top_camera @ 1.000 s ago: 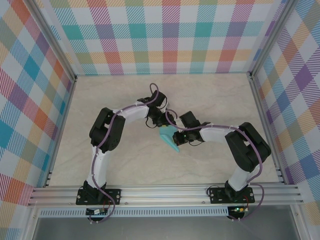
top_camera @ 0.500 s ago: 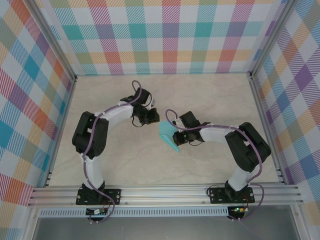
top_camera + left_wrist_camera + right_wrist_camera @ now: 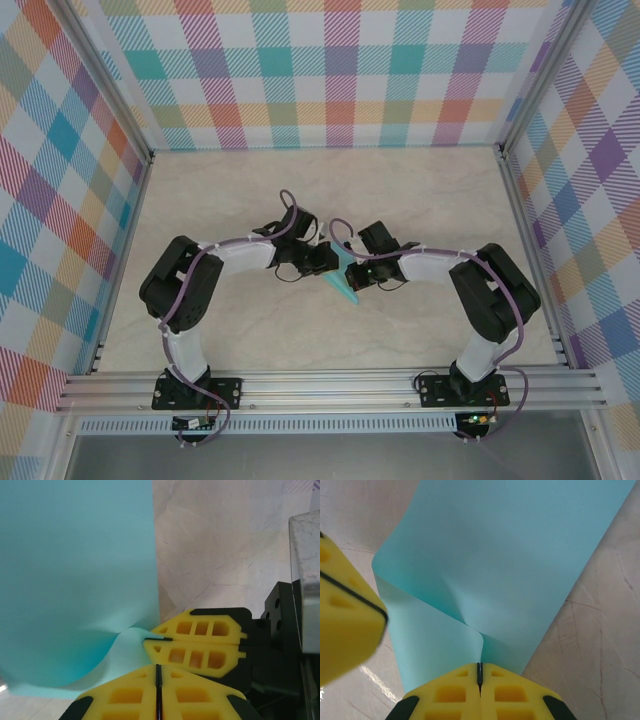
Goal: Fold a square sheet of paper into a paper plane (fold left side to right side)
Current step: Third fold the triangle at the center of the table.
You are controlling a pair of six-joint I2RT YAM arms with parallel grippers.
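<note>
The square sheet of paper (image 3: 343, 283) stands bowed at mid-tabletop (image 3: 230, 200) between both arms. No pressed crease shows, so I judge the side-to-side fold under way, with the plane's folds all left. The right pincer (image 3: 480, 666) is clamped on its edge. The left pincer (image 3: 156, 675), closed against the sheet with its grip unclear, has swung back in since half a second ago

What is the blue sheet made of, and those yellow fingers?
The sheet looks like thin matte paper: it bends in soft curves and dimples where it is pinched. The yellow fingers look like hard plastic, moulded or printed, with smooth faces and cut-out pockets. I can't tell which kind of plastic.
</note>
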